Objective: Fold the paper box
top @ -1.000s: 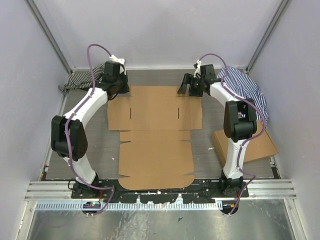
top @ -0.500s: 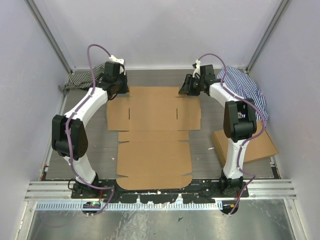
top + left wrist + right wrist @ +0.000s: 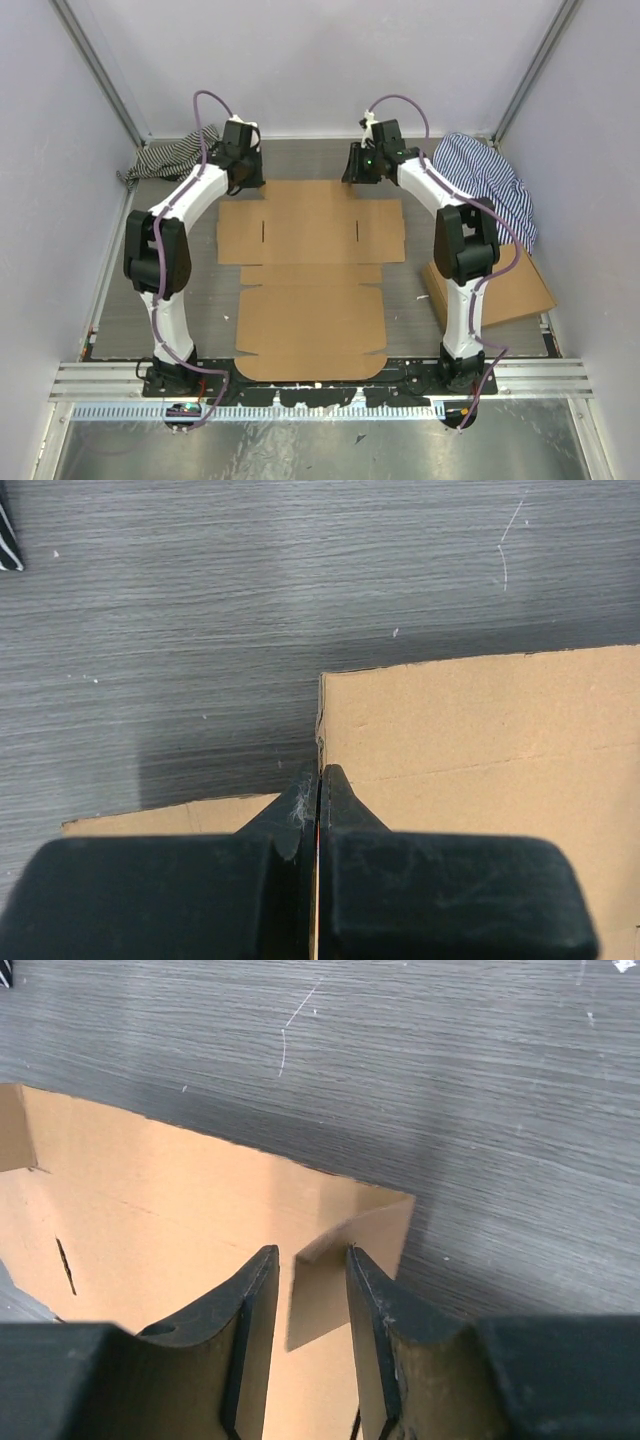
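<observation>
The paper box [image 3: 310, 270] lies unfolded in the middle of the table, a large brown die-cut sheet. My left gripper [image 3: 245, 172] sits at its far left corner. In the left wrist view the left gripper [image 3: 320, 772] is shut, with a thin cardboard edge of the box [image 3: 480, 730] pinched between the fingers. My right gripper [image 3: 362, 166] is at the far right corner. In the right wrist view the right gripper [image 3: 310, 1255] straddles a raised corner flap [image 3: 375, 1230] of the box [image 3: 150, 1200]. That flap leans against the right finger, with a gap to the left one.
A second flat brown cardboard box [image 3: 500, 290] lies at the right, beside the right arm. One striped cloth [image 3: 490, 180] is bunched at the far right, another striped cloth [image 3: 165, 158] at the far left. Walls close in on three sides.
Both arms have swung inward along the box's far edge. The right gripper's jaws have narrowed around the corner flap. The left gripper has stayed shut.
</observation>
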{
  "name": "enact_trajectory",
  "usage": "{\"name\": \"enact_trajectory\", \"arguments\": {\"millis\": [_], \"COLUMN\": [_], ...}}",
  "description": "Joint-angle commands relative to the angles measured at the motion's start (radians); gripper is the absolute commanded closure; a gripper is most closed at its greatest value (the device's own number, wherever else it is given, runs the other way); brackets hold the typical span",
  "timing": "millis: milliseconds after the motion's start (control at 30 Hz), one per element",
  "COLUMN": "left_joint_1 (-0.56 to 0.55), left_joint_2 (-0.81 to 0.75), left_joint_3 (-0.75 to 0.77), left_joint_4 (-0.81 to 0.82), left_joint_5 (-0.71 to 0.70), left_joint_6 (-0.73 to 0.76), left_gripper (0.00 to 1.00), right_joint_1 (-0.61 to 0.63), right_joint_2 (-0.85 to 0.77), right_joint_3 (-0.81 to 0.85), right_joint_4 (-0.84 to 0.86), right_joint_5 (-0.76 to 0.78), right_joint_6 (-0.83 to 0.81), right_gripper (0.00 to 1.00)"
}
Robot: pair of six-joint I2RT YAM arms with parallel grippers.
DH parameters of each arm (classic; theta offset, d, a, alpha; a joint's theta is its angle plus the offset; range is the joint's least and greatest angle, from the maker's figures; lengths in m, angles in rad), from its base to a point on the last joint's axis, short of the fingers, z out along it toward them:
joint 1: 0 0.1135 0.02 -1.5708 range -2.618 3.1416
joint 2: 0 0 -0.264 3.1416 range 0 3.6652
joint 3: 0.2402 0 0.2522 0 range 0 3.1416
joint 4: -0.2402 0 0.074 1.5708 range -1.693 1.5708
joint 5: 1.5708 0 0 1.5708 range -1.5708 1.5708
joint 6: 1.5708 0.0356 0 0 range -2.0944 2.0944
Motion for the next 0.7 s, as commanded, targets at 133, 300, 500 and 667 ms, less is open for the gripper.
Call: {"name": "enact_trajectory", "arguments": {"millis": [133,300,500,667], "left_joint_1": [-0.009,-0.009,-0.01,-0.012], "left_joint_2": [0.124,0.187,0.218,0.225], "left_joint_3": [0.126,0.177,0.206,0.218], "left_joint_4": [-0.065,-0.088,-0.082,-0.073], "left_joint_5": [0.017,0.026,0.058,0.093], "left_joint_6": [-0.024,-0.034,-0.057,-0.079], "left_gripper": [1.0,0.87,0.63,0.58], "right_joint_1": [0.023,0.023,0.023,0.023], "right_joint_2": [0.089,0.143,0.174,0.18], "right_joint_3": [0.091,0.113,0.128,0.129], "right_joint_4": [-0.027,-0.032,-0.036,-0.035], "right_joint_5": [0.045,0.064,0.058,0.044], "right_joint_6": [0.002,0.002,0.002,0.008], "right_gripper": [0.59,0.59,0.59,0.59]}}
